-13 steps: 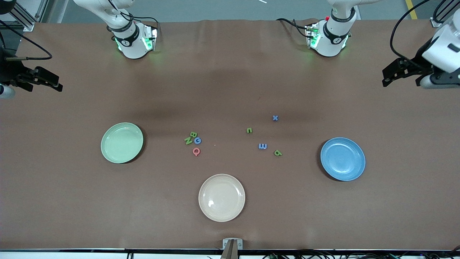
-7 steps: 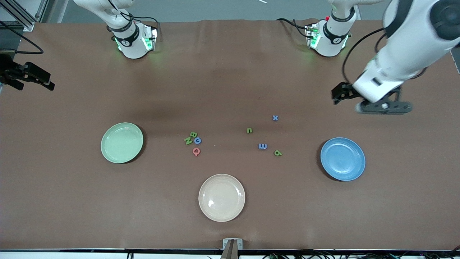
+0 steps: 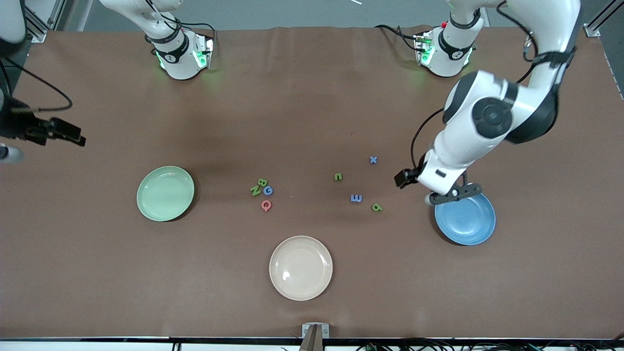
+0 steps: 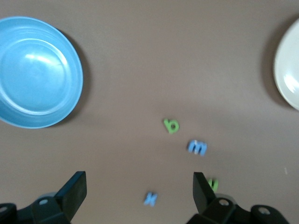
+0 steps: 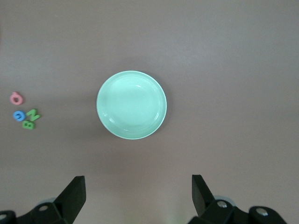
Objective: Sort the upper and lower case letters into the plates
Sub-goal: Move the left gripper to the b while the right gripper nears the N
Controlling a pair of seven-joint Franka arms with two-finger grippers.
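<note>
Risks nudging the green a (image 3: 377, 207) askew if the spread left end effector (image 4: 140, 191) drops off-centre; right end effector (image 5: 138, 193) moving, spread.

Brown cloth-covered table (image 3: 302, 97), grey floor (image 3: 292, 12) along its top edge, soft even overhead light
</note>
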